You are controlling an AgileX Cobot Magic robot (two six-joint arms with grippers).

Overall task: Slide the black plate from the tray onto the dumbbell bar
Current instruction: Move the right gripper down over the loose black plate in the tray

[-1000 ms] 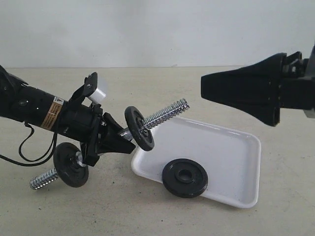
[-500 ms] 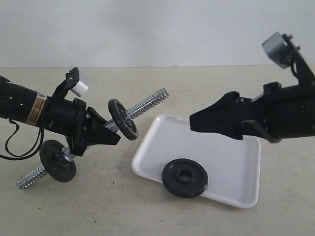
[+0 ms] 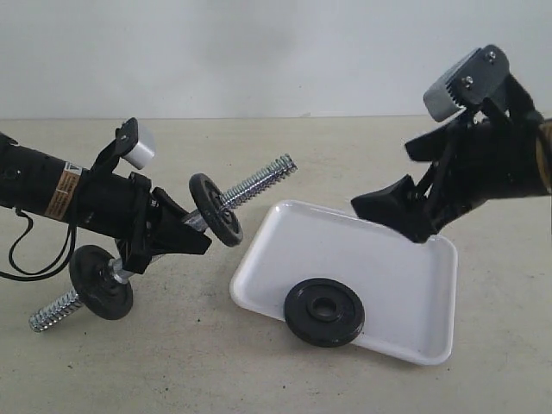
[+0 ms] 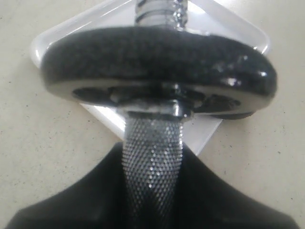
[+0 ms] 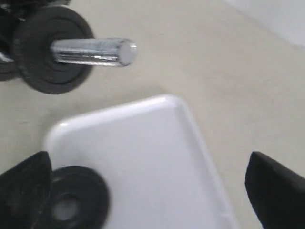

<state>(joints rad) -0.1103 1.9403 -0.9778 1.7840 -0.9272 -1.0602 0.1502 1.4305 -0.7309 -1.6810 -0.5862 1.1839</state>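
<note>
Black plate lies flat in the tray, at its seven o'clock rim, untouched, so lifting it and sliding it onto the bar are both left to do. The left pincer is clamped on the bar's knurled middle, free threaded end tilted toward two o'clock. The right pincer hangs wide open, empty, over the tray's one o'clock corner. Count: three discs, the upper disc and lower disc already on the bar; one tray; one bar.
</note>
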